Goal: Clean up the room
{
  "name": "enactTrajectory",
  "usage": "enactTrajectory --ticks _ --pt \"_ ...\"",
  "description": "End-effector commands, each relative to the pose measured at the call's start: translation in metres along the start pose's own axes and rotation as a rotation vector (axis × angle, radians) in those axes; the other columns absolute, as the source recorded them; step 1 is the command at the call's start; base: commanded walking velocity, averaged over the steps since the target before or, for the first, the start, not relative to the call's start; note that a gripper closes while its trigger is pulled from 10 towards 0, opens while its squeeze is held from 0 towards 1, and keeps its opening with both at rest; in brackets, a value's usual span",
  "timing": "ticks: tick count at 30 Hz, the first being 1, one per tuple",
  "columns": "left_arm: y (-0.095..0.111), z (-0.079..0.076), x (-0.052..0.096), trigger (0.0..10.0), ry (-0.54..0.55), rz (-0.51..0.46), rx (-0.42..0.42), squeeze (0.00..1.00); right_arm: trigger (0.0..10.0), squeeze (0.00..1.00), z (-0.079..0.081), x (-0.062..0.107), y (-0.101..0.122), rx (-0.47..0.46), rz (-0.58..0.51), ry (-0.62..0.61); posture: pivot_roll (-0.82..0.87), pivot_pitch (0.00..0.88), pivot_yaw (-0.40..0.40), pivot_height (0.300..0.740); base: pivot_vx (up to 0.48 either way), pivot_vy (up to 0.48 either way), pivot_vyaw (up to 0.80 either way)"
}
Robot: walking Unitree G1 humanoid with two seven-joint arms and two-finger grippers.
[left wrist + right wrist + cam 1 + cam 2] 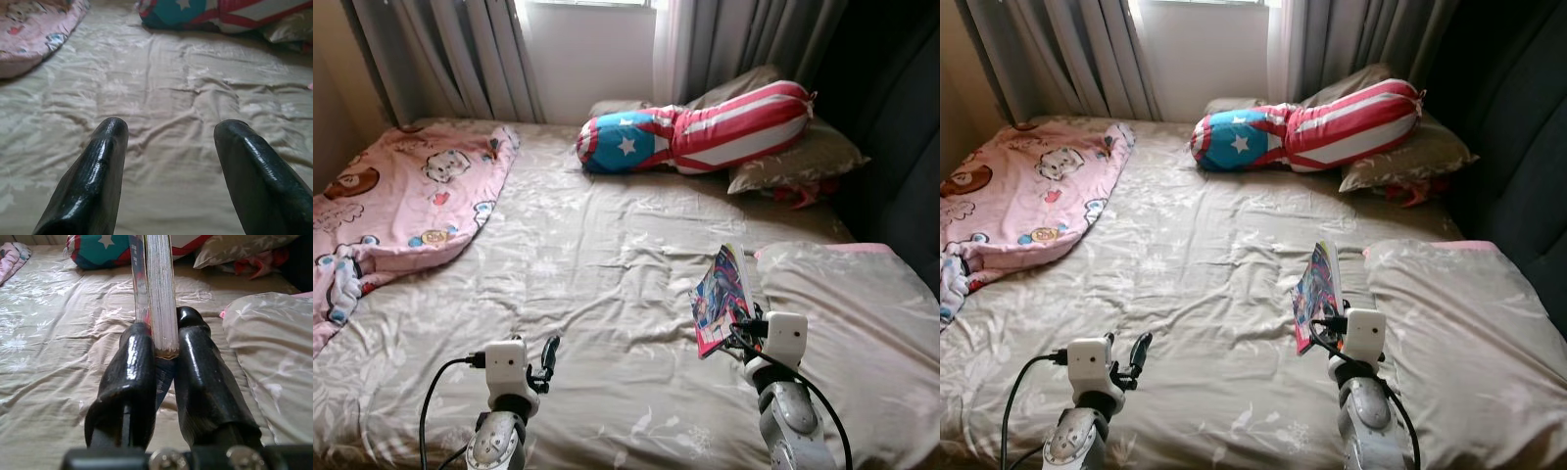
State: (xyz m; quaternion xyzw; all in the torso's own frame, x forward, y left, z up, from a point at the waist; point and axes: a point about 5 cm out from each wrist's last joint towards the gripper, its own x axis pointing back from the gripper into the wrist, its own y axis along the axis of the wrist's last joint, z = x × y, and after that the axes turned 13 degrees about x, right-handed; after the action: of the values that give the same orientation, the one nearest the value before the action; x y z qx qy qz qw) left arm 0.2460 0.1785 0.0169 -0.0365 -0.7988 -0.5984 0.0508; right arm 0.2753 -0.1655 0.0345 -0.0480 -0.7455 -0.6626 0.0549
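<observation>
gripping: a comic book [722, 294] is clamped upright in the right hand [164, 350], above the bed [597, 284]
left hand [166, 142]: held spread and unladen over the sheet
beside book: a beige pillow [852, 313]

Glossy paper book [722, 294], wrinkled matt cloth bedsheet [597, 284], shiny black plastic right gripper [164, 350].

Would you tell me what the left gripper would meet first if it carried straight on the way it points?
Probably the bedsheet: the left gripper, jaws open, points low across it toward the star-and-stripe bolster; depth is unclear.
</observation>
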Motion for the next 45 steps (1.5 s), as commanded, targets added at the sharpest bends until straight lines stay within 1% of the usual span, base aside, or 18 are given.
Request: enactTrajectory --ticks 1,3,6,8,14,23,29,31,33,34,35,36,37,38,39,40,43,45 --pt "0.003 -0.002 -0.001 10.0 -0.001 -0.006 0.003 0.0 10.0 0.0 -0.004 -0.006 0.01 0.01 -0.026 -0.008 -0.07 0.0 -0.051 0.669 0.0 0.0 0.0" --pt "0.003 -0.002 -0.001 10.0 -0.002 -0.005 0.001 0.0 10.0 0.0 -0.002 -0.008 0.008 0.021 -0.006 0.004 -0.07 0.0 -0.051 0.661 0.0 0.0 0.0" --pt "0.003 -0.002 -0.001 10.0 -0.004 -0.005 -0.001 0.0 10.0 0.0 -0.001 -0.008 0.01 0.018 -0.019 0.007 -0.07 0.0 -0.048 0.651 0.0 0.0 0.0" --pt "0.004 -0.002 -0.001 10.0 -0.005 -0.005 -0.003 0.0 10.0 0.0 -0.002 -0.007 0.011 0.001 -0.041 -0.005 -0.06 0.003 -0.049 0.651 0.0 0.0 0.0" --pt "0.004 -0.002 -0.001 10.0 -0.003 -0.005 -0.003 0.0 10.0 0.0 -0.003 -0.008 0.011 0.002 -0.036 -0.009 -0.06 0.007 -0.048 0.651 0.0 0.0 0.0" --pt "0.003 -0.001 -0.002 10.0 0.001 0.003 -0.006 0.0 10.0 0.0 -0.004 -0.021 0.021 -0.001 -0.041 0.035 -0.06 0.017 -0.041 0.651 0.0 0.0 0.0" --pt "0.005 0.0 -0.002 10.0 0.001 0.002 -0.012 0.0 10.0 0.0 0.007 -0.035 0.035 -0.139 -0.064 0.172 -0.04 0.029 -0.03 0.651 0.0 0.0 0.0" --pt "0.006 0.001 -0.002 10.0 0.001 0.001 -0.013 0.0 10.0 0.0 0.009 -0.036 0.037 -0.154 -0.066 0.193 -0.04 0.03 -0.029 0.651 0.0 0.0 0.0" --pt "0.007 0.002 -0.002 10.0 -0.004 0.002 -0.024 0.0 10.0 0.0 0.012 -0.042 0.041 -0.239 -0.06 0.245 -0.03 0.038 -0.023 0.651 0.0 0.0 0.0" --pt "0.007 0.002 -0.002 10.0 -0.004 0.002 -0.024 0.0 10.0 0.0 0.012 -0.042 0.041 -0.239 -0.06 0.245 -0.03 0.038 -0.023 0.651 0.0 0.0 0.0" --pt "0.008 0.002 -0.001 10.0 -0.008 0.001 -0.031 0.0 10.0 0.0 0.015 -0.048 0.044 -0.315 -0.049 0.291 -0.02 0.046 -0.018 0.651 0.0 0.0 0.0" --pt "0.008 0.003 -0.001 10.0 -0.008 0.0 -0.033 0.0 10.0 0.0 0.015 -0.049 0.045 -0.331 -0.045 0.302 -0.02 0.046 -0.018 0.651 0.0 0.0 0.0" --pt "0.009 0.003 0.0 10.0 -0.011 0.0 -0.038 0.0 10.0 0.0 0.015 -0.053 0.044 -0.39 -0.024 0.306 -0.01 0.051 -0.015 0.651 0.0 0.0 0.0" --pt "0.01 0.005 0.0 10.0 -0.014 -0.001 -0.046 0.0 10.0 0.0 0.016 -0.057 0.045 -0.483 0.0 0.309 0.01 0.057 -0.011 0.651 0.0 0.0 0.0" --pt "0.011 0.005 0.001 10.0 -0.015 -0.002 -0.049 0.0 10.0 0.0 0.016 -0.059 0.045 -0.53 0.005 0.307 0.01 0.061 -0.007 0.651 0.0 0.0 0.0" --pt "0.011 0.005 0.001 10.0 -0.015 -0.002 -0.049 0.0 10.0 0.0 0.016 -0.059 0.045 -0.53 0.005 0.307 0.01 0.061 -0.007 0.651 0.0 0.0 0.0" --pt "0.014 0.009 0.004 10.0 -0.02 -0.003 -0.07 0.0 10.0 0.0 0.019 -0.063 0.041 -0.655 0.056 0.321 0.04 0.078 0.008 0.651 0.0 0.0 0.0" --pt "0.017 0.013 0.007 10.0 -0.023 -0.003 -0.085 0.0 10.0 0.0 0.02 -0.062 0.035 -0.686 0.095 0.309 0.07 0.089 0.018 0.651 0.0 0.0 0.0"
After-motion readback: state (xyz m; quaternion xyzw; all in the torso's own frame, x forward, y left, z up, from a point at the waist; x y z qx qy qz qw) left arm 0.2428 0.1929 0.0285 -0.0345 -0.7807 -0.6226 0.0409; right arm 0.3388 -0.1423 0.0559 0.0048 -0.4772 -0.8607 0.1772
